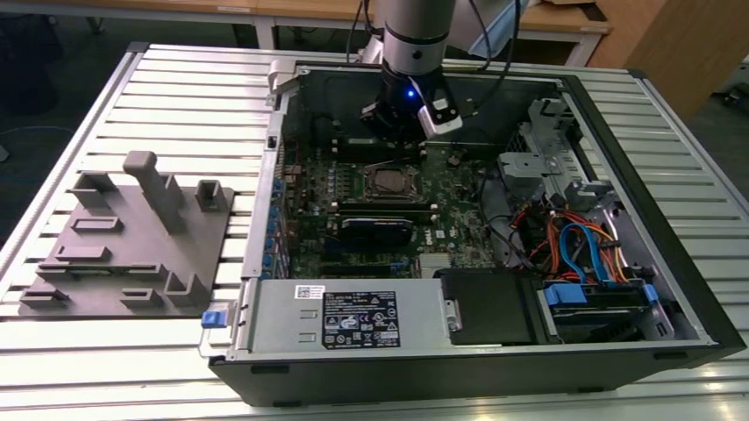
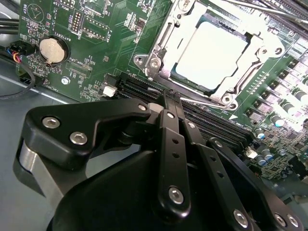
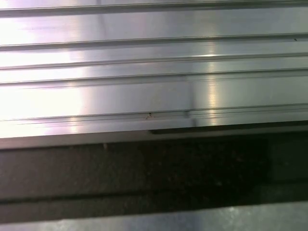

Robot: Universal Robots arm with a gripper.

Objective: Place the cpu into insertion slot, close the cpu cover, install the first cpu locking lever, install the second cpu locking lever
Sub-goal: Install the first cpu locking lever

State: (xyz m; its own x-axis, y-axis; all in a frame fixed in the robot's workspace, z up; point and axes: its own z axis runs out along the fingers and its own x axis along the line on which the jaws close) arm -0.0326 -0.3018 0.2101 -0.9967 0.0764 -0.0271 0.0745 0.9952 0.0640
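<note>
The cpu (image 2: 211,50) lies flat in the insertion slot (image 1: 392,182) on the green board, its silver top showing through the cut-out of the cpu cover (image 2: 159,43), which lies down around it. A thin metal lever rod (image 2: 269,8) runs past the far side of the socket. My gripper (image 2: 172,98) hangs over the memory slots beside the socket, its black fingers (image 2: 168,144) pressed together with nothing between them. In the exterior view the gripper (image 1: 404,140) sits just behind the socket, inside the open computer case (image 1: 655,202).
Long black memory slots (image 2: 139,86) and a coin battery (image 2: 51,49) lie close to the gripper. A black card (image 1: 374,230), the power supply (image 1: 339,316) and coloured cables (image 1: 574,246) fill the case. A grey fixture plate (image 1: 129,254) stands on the slatted table (image 3: 154,86).
</note>
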